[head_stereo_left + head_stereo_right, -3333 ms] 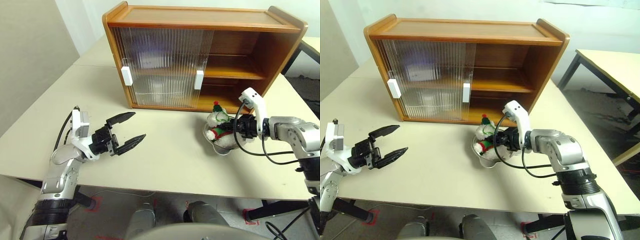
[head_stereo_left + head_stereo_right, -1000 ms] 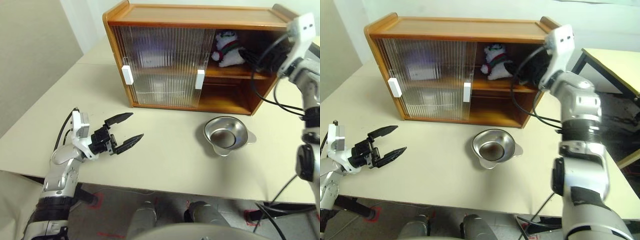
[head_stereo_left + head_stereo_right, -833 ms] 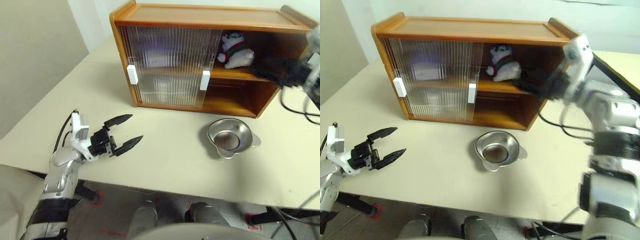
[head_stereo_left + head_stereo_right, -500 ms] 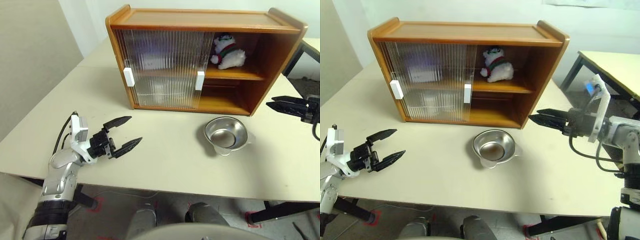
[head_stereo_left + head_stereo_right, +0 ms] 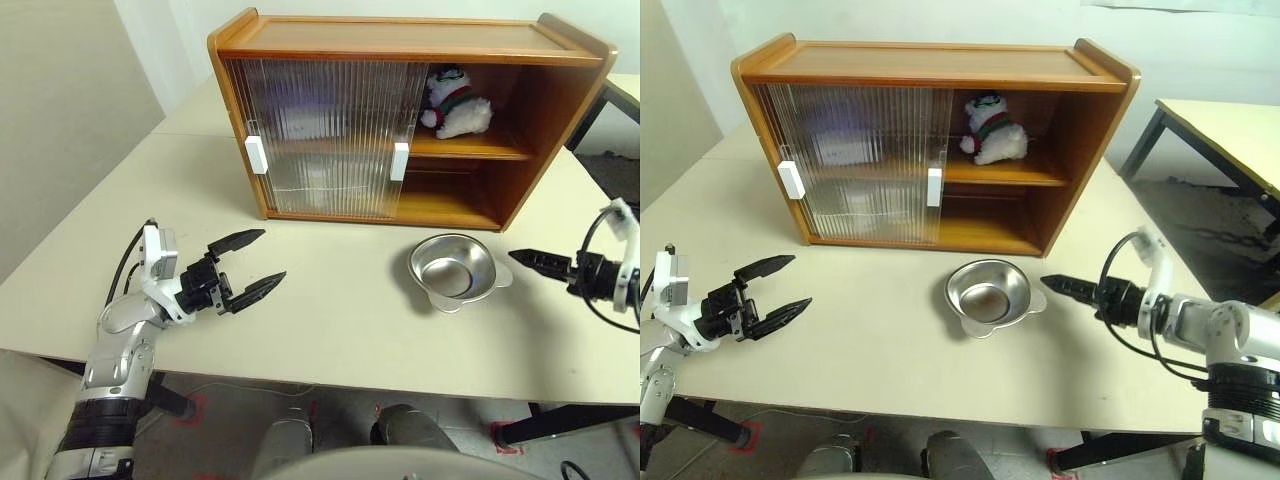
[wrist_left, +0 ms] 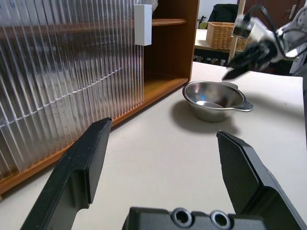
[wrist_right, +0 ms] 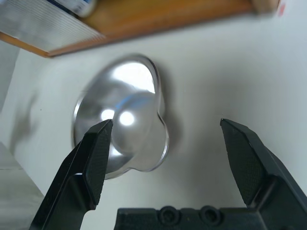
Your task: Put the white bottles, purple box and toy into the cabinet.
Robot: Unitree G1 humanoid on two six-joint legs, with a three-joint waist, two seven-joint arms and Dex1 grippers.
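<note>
Toy seen on cabinet upper shelf, right open half, both grippers spread and empty, right one near steel dish, bottles possibly behind ribbed doors

Beige table, cabinet, steel dish

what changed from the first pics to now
The right tool, then shut on the toy in the steel dish, carried it up onto the cabinet's upper shelf, let go, and has come back down beside the now empty dish, open. The left tool stayed open above the table; the sliding doors have not moved.
</note>
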